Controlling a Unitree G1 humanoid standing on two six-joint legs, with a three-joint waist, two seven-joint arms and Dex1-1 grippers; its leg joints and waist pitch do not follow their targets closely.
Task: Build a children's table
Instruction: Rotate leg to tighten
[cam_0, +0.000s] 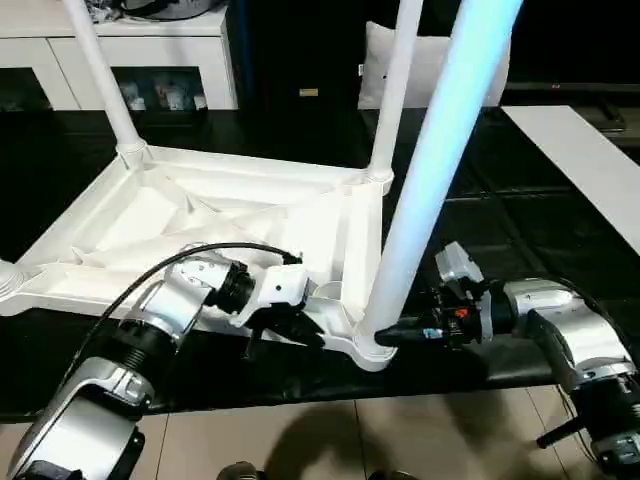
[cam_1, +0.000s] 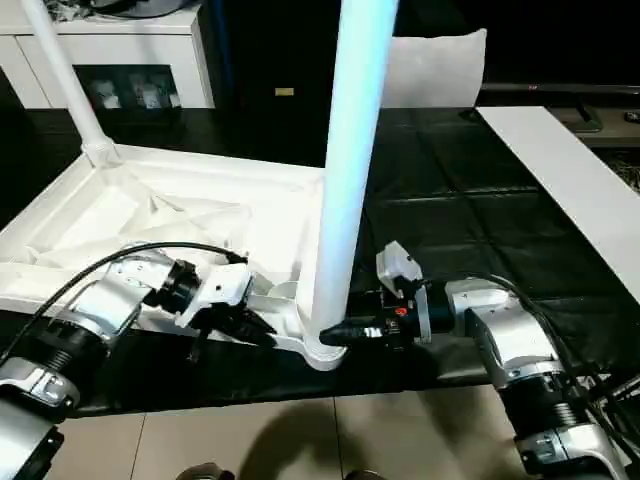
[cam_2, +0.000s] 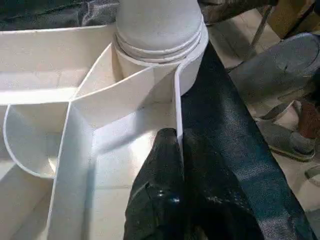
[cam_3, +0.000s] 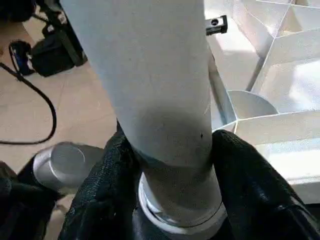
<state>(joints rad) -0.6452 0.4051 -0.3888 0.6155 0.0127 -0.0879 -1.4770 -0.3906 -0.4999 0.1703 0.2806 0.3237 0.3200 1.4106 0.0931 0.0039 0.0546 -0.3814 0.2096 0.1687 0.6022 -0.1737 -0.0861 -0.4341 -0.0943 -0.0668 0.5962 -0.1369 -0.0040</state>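
Note:
The children's table top (cam_0: 200, 215) lies upside down on a black mat, ribbed underside up. Three white legs stand in its corner sockets: a far-left leg (cam_0: 100, 70), a far-right leg (cam_0: 393, 90) and the near-right leg (cam_0: 430, 170). My left gripper (cam_0: 290, 330) is shut on the thin rim wall (cam_2: 177, 110) of the top, close to the near-right socket. My right gripper (cam_0: 395, 335) reaches in from the right at the base of the near-right leg (cam_3: 150, 75). Its black fingers (cam_3: 100, 190) press against both sides of the leg just above the socket collar.
A white cabinet with glass doors (cam_0: 130, 60) stands at the back left and a white cushion (cam_0: 440, 65) behind the table. A flat white board (cam_0: 585, 160) lies on the mat (cam_0: 500, 220) at the right. Tiled floor (cam_0: 350, 430) begins just past the front edge.

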